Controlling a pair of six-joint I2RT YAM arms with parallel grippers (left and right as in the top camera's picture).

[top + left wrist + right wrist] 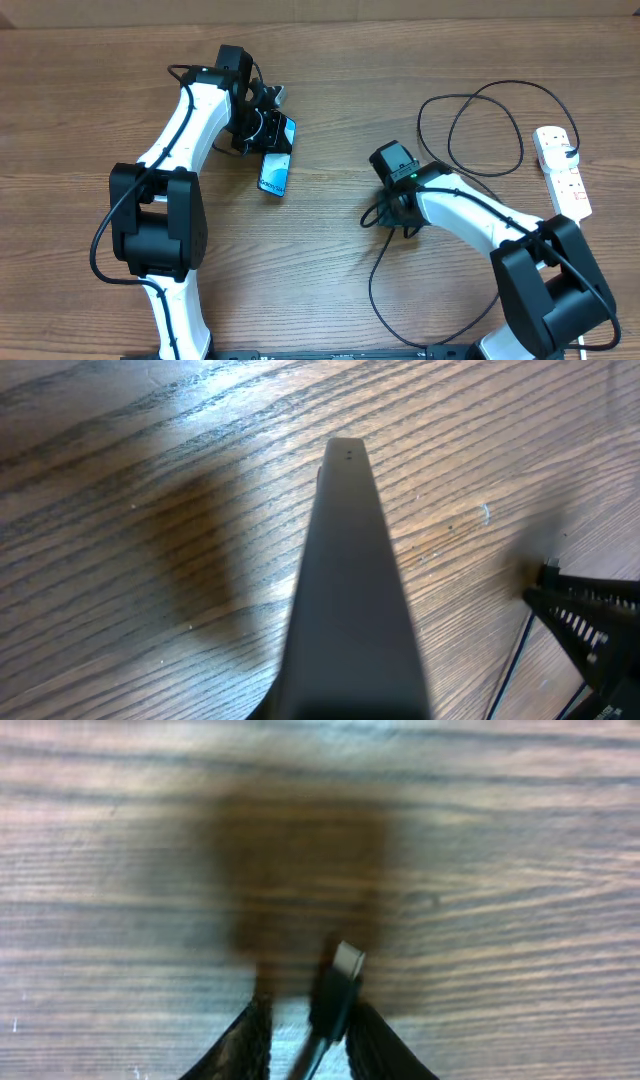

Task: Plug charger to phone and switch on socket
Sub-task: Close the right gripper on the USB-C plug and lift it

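Note:
The phone (275, 172), with its light blue screen, lies tilted left of the table's middle. My left gripper (264, 128) is shut on its far end. In the left wrist view the phone (350, 580) shows edge-on as a dark slab running away from the camera. My right gripper (388, 214) is at mid-table, closing on the charger connector (340, 982), whose metal tip points away over the wood. The black charger cable (478, 128) loops back right towards the white socket (562, 168) at the right edge. The socket's switches are too small to read.
The wooden table (330, 280) carries only these things. A strand of black cable (372, 285) trails from my right gripper towards the front edge. In the left wrist view, the right arm's dark ribbed part (590, 625) and a thin cable (510, 670) show at the right.

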